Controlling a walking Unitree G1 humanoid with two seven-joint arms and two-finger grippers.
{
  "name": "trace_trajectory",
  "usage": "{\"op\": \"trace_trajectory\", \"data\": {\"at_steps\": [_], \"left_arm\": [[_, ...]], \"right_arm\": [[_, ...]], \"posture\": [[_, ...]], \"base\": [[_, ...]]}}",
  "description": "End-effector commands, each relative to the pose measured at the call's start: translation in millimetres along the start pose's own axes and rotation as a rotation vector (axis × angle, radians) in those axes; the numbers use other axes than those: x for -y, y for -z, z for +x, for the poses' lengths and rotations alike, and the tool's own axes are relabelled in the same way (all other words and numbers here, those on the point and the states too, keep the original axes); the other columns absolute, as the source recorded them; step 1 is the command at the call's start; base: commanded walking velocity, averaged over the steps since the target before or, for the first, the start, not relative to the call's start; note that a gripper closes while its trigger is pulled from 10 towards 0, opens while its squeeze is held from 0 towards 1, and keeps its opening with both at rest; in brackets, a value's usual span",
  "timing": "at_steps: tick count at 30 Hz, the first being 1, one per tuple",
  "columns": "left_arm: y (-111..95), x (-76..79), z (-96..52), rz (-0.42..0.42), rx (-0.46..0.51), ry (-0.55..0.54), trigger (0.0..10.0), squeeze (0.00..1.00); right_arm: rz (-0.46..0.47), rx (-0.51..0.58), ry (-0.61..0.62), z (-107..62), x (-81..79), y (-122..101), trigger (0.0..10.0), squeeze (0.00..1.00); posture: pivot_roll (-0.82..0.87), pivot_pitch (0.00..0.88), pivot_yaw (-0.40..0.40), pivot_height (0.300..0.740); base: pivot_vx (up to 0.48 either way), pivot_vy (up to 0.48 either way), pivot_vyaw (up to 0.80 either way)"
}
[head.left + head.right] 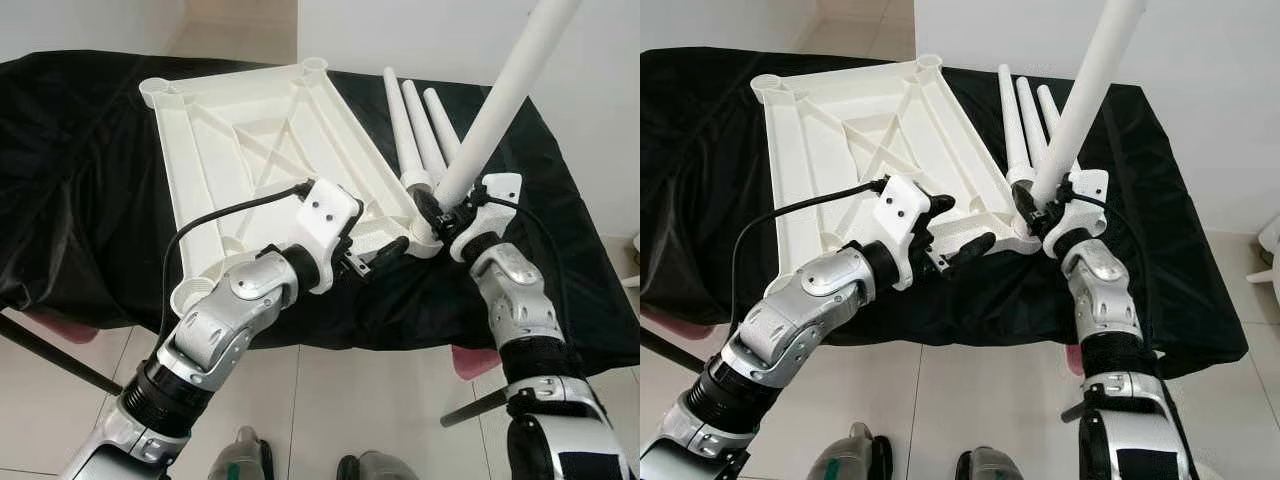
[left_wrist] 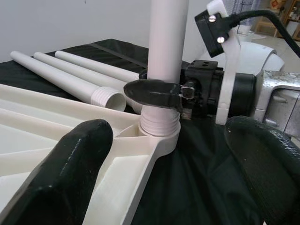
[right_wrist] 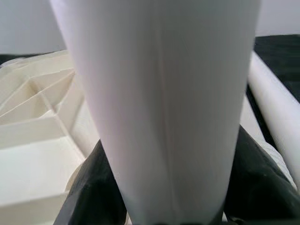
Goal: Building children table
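So the white plastic tabletop is lying upside down on a surface draped in black cloth — ribbed underside facing up, round leg sockets at the corners. The corner closest to the robot's right side has a white leg standing in its socket, tilted up and away towards the wall. In the left wrist view you can see the threaded end of that leg sitting right in the socket collar.

The right end effector is clamped around the leg just above the socket, a black finger wrapped across the tube. In the right wrist view the leg sits between dark pads on both sides.

The left end effector is spread wide and holding nothing — it hovers at the near edge of the tabletop, just beside the socket corner, pointed at the leg. One big black finger sits over the ribbed frame, the other out over the cloth.

Three more spare legs lie side by side on the cloth next to the tabletop, just behind the standing one, threaded ends pointing towards the robot.

Tiled floor below the surface edge, and the robot's feet down there too.
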State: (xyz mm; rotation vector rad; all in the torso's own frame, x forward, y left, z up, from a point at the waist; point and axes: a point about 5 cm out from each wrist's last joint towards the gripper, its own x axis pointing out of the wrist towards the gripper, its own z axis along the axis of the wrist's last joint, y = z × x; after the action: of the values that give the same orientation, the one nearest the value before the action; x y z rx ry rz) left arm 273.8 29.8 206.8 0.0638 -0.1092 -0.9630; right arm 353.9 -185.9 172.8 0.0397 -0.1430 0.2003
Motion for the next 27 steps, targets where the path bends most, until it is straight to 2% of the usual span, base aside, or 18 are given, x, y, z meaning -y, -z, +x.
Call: {"op": "trace_trajectory", "data": {"at_steps": [1,2,3,6,11,15,17,22,23,27], "left_arm": [[1.6,9.8,-0.4,0.014,-0.019,0.155,10.0,0.0],[1.6,9.8,-0.4,0.014,-0.019,0.155,10.0,0.0],[1.5,10.1,-0.4,0.015,-0.02,0.158,10.0,0.0],[1.5,10.2,-0.5,0.015,-0.021,0.158,10.0,0.0],[1.3,11.0,-1.1,0.018,-0.023,0.164,10.0,0.0],[1.0,10.8,-1.3,0.02,-0.024,0.163,10.0,0.0],[0.5,10.3,-1.3,0.021,-0.024,0.162,10.0,0.0],[0.1,10.3,-1.3,0.021,-0.025,0.166,10.0,0.0],[0.1,10.4,-1.1,0.02,-0.025,0.167,10.0,0.0],[0.0,10.6,-0.8,0.021,-0.024,0.168,10.0,0.0]], "right_arm": [[0.047,-0.019,0.088,-0.6,1.6,2.9,10.0,0.0],[0.047,-0.019,0.088,-0.6,1.6,2.9,10.0,0.0],[0.06,-0.023,0.165,0.0,-4.3,5.1,10.0,0.0],[0.061,-0.022,0.185,-0.2,-6.4,5.7,10.0,0.0],[0.045,-0.068,0.385,-8.1,-15.3,13.3,10.0,0.0],[0.028,-0.073,0.417,-11.9,-20.5,13.5,10.0,0.0],[0.028,-0.077,0.405,-12.8,-25.8,13.5,10.0,0.0],[0.043,-0.051,0.37,-10.5,-26.5,8.6,10.0,0.0],[0.047,-0.028,0.338,-9.3,-26.7,4.7,10.0,1.0],[0.049,0.01,0.271,-8.2,-26.4,-3.5,10.0,1.0]], "posture": [[-0.02,0.088,0.0,0.74],[-0.02,0.088,0.0,0.74],[-0.02,0.092,0.001,0.74],[-0.02,0.092,0.001,0.74],[-0.01,0.096,0.002,0.74],[-0.01,0.096,0.002,0.74],[-0.01,0.097,0.006,0.74],[-0.01,0.097,0.007,0.74],[-0.01,0.096,0.007,0.74],[-0.01,0.096,0.007,0.74]], "base": [[0.0,0.0,0.0],[0.0,0.0,0.0],[0.0,0.0,0.0],[0.0,0.0,0.0],[0.0,0.0,0.0],[0.0,0.0,0.0],[0.0,0.0,0.0],[0.0,0.0,0.0],[0.0,0.0,0.0],[0.0,0.0,0.0]]}}
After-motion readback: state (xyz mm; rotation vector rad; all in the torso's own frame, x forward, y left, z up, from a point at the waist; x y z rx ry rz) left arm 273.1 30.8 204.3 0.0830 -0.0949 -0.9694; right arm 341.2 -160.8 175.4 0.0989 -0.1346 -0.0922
